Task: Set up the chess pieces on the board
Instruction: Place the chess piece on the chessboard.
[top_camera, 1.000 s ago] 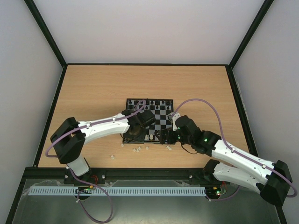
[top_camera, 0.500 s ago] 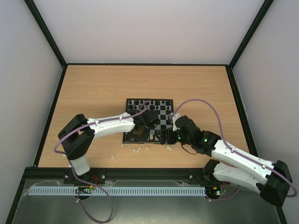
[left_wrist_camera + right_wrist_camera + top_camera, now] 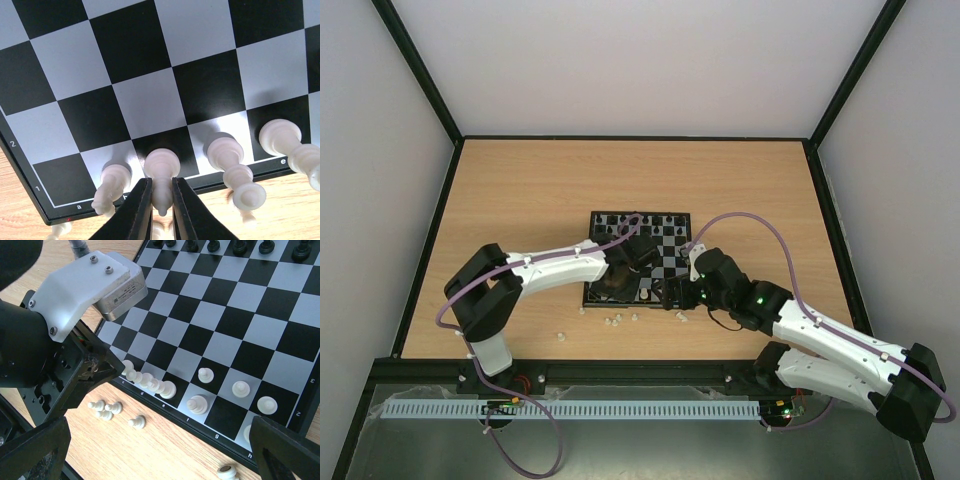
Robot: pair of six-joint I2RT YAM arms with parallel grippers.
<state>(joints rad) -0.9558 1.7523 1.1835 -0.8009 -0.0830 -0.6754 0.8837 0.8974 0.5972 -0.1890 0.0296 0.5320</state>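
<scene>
The board (image 3: pixel 666 262) lies mid-table, black pieces (image 3: pixel 237 246) lined along its far row. My left gripper (image 3: pixel 161 181) points down at the near left edge, its jaws shut on the top of a white bishop (image 3: pixel 161 161) standing on a black first-row square. A white knight (image 3: pixel 113 176) stands to its left, and two taller white pieces (image 3: pixel 226 152) to its right. From above, the left gripper (image 3: pixel 620 284) hides this spot. My right gripper (image 3: pixel 157 432) hangs open over the board's near edge, with nothing between its fingers. Three white pawns (image 3: pixel 241 388) stand on the second row.
Several loose white pawns (image 3: pixel 105 410) lie on the wood just in front of the board, and one piece (image 3: pixel 226 471) lies on its side further right. One stray pawn (image 3: pixel 561 334) sits further left. The two wrists hang close together. A black frame (image 3: pixel 430 250) borders the tabletop.
The left arm drew its elbow in and its wrist shifted slightly right and farther over the board's near left, then held still. The right arm has not moved.
</scene>
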